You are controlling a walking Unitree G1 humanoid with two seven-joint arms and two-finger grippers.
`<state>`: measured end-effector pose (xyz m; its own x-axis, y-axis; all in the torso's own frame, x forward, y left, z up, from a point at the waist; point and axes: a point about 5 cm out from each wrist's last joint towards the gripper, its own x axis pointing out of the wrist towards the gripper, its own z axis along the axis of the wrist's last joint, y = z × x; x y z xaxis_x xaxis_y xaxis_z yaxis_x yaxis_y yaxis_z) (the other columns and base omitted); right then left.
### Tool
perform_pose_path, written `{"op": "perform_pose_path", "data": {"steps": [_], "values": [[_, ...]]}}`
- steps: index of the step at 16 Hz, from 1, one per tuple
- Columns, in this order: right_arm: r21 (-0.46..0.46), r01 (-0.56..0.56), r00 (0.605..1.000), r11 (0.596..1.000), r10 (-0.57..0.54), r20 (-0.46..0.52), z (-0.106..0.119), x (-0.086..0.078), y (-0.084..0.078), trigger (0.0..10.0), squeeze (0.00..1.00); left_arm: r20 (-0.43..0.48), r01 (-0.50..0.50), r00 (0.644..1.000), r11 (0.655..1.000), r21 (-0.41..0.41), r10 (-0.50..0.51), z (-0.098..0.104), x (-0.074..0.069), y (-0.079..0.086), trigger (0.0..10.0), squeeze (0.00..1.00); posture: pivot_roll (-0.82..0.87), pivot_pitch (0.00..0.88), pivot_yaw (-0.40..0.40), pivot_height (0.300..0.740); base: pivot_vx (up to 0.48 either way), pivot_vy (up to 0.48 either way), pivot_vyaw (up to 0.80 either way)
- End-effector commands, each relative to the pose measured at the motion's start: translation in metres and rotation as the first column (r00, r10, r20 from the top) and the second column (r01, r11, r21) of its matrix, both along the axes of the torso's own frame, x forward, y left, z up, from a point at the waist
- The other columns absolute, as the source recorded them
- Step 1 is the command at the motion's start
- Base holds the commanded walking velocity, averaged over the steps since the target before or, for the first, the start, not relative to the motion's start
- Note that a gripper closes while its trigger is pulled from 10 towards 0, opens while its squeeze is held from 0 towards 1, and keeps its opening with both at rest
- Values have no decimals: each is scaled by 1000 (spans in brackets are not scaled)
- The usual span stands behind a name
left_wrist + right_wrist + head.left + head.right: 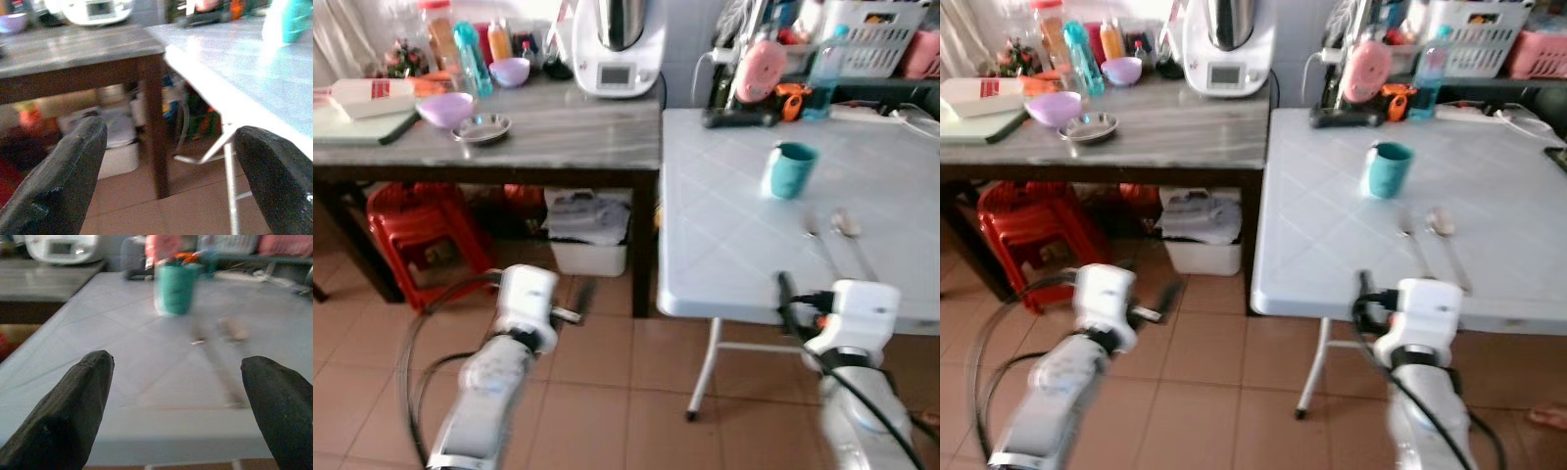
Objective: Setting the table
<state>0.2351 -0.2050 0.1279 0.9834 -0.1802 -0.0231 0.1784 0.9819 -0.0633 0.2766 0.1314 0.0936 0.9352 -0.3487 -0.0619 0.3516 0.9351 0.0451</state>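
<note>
A teal cup (791, 169) stands upright on the white folding table (724, 245). A spoon (845, 225) and a fork (813, 233) lie side by side just nearer to me than the cup. My right gripper (176, 396) is open at the table's near edge, pointing at the cup and cutlery, with nothing between its fingers. My left gripper (171, 171) is open and empty, at about table height in front of the grey counter (568, 132). On that counter are a purple bowl (445, 108), a metal dish (481, 127) and a smaller purple bowl (510, 70).
A white kitchen machine (617, 49), bottles and a cutting board (352, 127) crowd the counter. Red stools (416, 235) and a white bin (590, 235) sit beneath it. A pink appliance (762, 64), a water bottle and a basket (871, 34) line the white table's far side.
</note>
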Motion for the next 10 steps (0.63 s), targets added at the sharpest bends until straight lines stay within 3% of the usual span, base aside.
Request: {"op": "perform_pose_path", "data": {"steps": [1, 10], "values": [[11, -15, 1000, 1000, 14, 15, 3, 2, 6, 10000, 0, 11, -29, 1000, 999, 24, 29, 3, 2, 11, 10000, 0, -52, 5, 24, 740, 0, -319, 0], [5, -5, 1000, 1000, 5, 16, 3, 2, 5, 10000, 0, 9, -25, 1000, 999, 24, 25, 3, 1, 10, 10000, 0, -53, 8, 23, 740, 0, -318, 0]]}}
